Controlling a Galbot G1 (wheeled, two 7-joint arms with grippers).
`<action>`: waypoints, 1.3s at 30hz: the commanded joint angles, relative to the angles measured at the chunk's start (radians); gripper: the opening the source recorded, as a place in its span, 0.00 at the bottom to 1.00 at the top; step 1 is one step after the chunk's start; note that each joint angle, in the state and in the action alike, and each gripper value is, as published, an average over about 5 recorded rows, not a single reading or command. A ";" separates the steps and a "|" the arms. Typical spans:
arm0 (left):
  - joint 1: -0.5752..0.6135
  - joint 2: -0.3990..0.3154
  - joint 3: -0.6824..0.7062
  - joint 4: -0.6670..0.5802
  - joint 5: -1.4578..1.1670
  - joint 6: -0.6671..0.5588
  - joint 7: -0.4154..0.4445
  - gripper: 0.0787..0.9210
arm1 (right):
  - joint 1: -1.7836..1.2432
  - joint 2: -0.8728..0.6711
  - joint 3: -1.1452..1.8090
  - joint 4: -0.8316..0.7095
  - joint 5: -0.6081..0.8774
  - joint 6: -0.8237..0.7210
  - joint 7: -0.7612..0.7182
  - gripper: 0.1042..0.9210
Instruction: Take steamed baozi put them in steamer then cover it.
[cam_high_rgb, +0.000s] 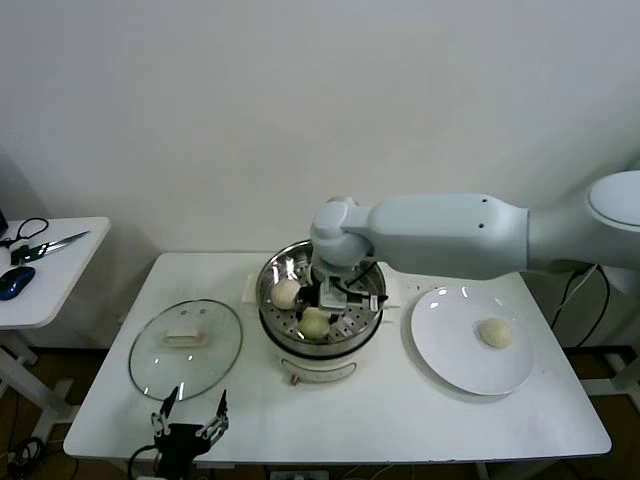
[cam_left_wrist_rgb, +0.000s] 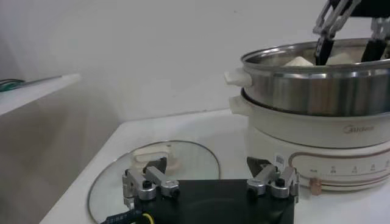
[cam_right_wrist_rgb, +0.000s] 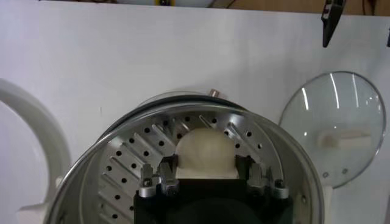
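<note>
White wall backs a white surface (cam_high_rgb: 400, 420) carrying the steamer (cam_high_rgb: 372, 312) at its middle, a glass lid (cam_high_rgb: 186, 349) lying flat to its left and a white plate (cam_high_rgb: 440, 340) to its right.

The right gripper (cam_high_rgb: 338, 297) reaches down inside the steamer, its fingers spread either side of a baozi (cam_right_wrist_rgb: 207, 149) that sits on the perforated tray; I judge it is setting this bun down, placed low so the bun does not drop or roll. Two more baozi (cam_high_rgb: 287, 292) rest on the tray, and one baozi (cam_high_rgb: 495, 333) waits on the plate.

The left gripper (cam_high_rgb: 189, 425) hangs idle and open near the surface's front edge, just by the lid, likely ready for covering.

The buns are round, with no long axis; the steamer stands upright, mouth upward.
</note>
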 joint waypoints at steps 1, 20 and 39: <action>0.003 0.000 -0.002 -0.005 -0.004 0.000 0.000 0.88 | -0.057 0.032 0.003 -0.043 -0.017 0.001 -0.016 0.66; 0.003 0.001 0.004 -0.006 -0.004 0.003 -0.001 0.88 | 0.042 -0.016 0.011 -0.045 0.092 0.000 -0.030 0.87; -0.009 0.004 0.010 -0.011 -0.005 0.007 0.003 0.88 | 0.273 -0.537 -0.258 -0.214 0.467 -0.203 -0.224 0.88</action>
